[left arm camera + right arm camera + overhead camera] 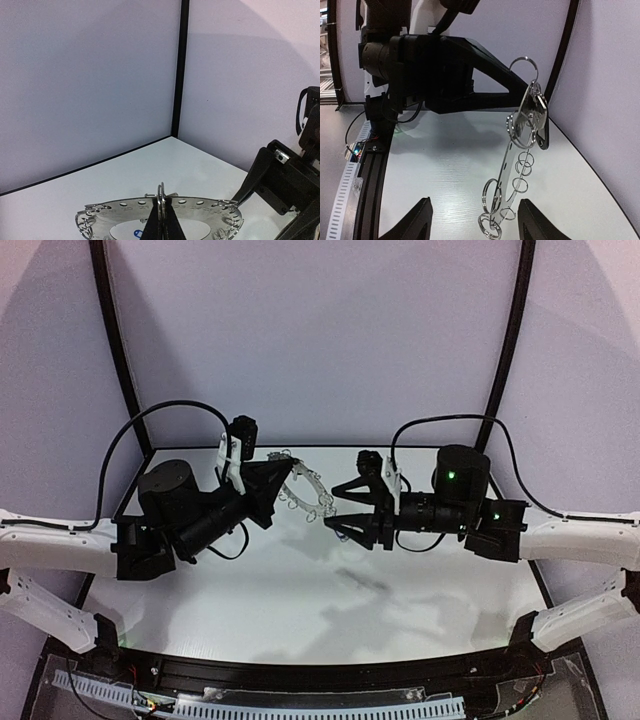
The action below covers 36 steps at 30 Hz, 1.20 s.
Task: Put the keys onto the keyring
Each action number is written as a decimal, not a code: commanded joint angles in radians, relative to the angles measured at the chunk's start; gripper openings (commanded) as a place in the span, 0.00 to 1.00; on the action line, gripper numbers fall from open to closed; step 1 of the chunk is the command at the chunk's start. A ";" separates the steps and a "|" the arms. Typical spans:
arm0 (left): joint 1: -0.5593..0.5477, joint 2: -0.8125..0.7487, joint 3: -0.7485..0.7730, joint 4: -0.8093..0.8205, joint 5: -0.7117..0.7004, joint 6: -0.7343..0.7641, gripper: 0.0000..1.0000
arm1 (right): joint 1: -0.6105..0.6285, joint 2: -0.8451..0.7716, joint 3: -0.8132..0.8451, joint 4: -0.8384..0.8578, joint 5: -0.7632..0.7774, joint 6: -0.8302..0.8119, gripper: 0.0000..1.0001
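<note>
My left gripper (pixel 280 495) is shut on the rim of the keyring (pixel 306 490) and holds it above the white table. The ring is a flat grey disc with silver wire loops round its edge. In the left wrist view my closed fingers (pixel 161 202) pinch the near rim of the ring (pixel 200 206). Through its hole I see a blue key tag (pixel 137 233) on the table below. The black-headed key is hidden. My right gripper (pixel 335 507) is open and empty beside the ring's right edge. In the right wrist view the ring's lower rim (pixel 506 170) hangs between my open fingers (pixel 477 222).
White tent walls with black frame poles (pixel 508 340) close in the back and the sides. Black cables (pixel 150 420) loop behind both arms. A faint dark smudge (pixel 365 583) lies on the table (pixel 300 610) in front of the right arm.
</note>
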 commanded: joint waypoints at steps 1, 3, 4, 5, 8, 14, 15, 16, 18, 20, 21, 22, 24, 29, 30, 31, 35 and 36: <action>-0.001 -0.035 0.022 0.028 -0.025 0.017 0.01 | 0.011 -0.033 0.045 -0.064 -0.010 0.050 0.51; -0.002 -0.034 0.021 0.027 -0.025 0.017 0.01 | 0.010 -0.024 0.065 -0.103 -0.006 0.056 0.44; -0.002 -0.033 0.022 0.027 -0.025 0.017 0.01 | 0.011 -0.016 0.077 -0.121 -0.003 0.056 0.39; -0.002 -0.033 0.023 0.026 -0.025 0.017 0.01 | 0.011 -0.007 0.093 -0.139 0.000 0.057 0.34; -0.002 -0.033 0.023 0.028 -0.023 0.017 0.01 | 0.011 0.023 0.134 -0.194 0.006 0.062 0.27; -0.001 -0.032 0.021 0.031 -0.022 0.049 0.01 | 0.011 0.066 0.189 -0.247 0.029 0.084 0.24; -0.002 -0.033 0.021 0.032 -0.022 0.050 0.01 | 0.011 0.071 0.195 -0.253 0.035 0.086 0.24; -0.002 -0.033 0.021 0.033 -0.022 0.050 0.01 | 0.011 0.073 0.196 -0.258 0.039 0.087 0.24; -0.001 -0.035 0.021 0.032 -0.019 0.052 0.01 | 0.011 0.075 0.196 -0.261 0.050 0.093 0.24; -0.001 -0.035 0.021 0.031 -0.014 0.052 0.01 | 0.011 0.076 0.198 -0.261 0.065 0.099 0.22; -0.001 -0.035 0.022 0.031 -0.012 0.051 0.01 | 0.011 0.080 0.201 -0.261 0.073 0.102 0.23; -0.001 -0.035 0.022 0.030 -0.009 0.051 0.01 | 0.011 0.083 0.204 -0.260 0.081 0.105 0.26; -0.002 -0.035 0.024 0.028 -0.003 0.052 0.01 | 0.011 0.085 0.204 -0.254 0.099 0.113 0.29; -0.001 -0.035 0.026 0.023 0.015 0.052 0.01 | 0.011 0.081 0.200 -0.231 0.096 0.119 0.25; -0.001 -0.034 0.026 0.022 0.022 0.052 0.01 | 0.011 0.081 0.201 -0.229 0.097 0.118 0.25; -0.001 -0.033 0.026 0.022 0.029 0.051 0.01 | 0.011 0.081 0.202 -0.230 0.098 0.116 0.26; -0.002 -0.030 0.028 0.020 0.031 0.057 0.01 | 0.011 0.073 0.201 -0.239 0.092 0.108 0.21; -0.002 -0.029 0.027 0.020 0.027 0.059 0.01 | 0.011 0.069 0.201 -0.244 0.085 0.104 0.20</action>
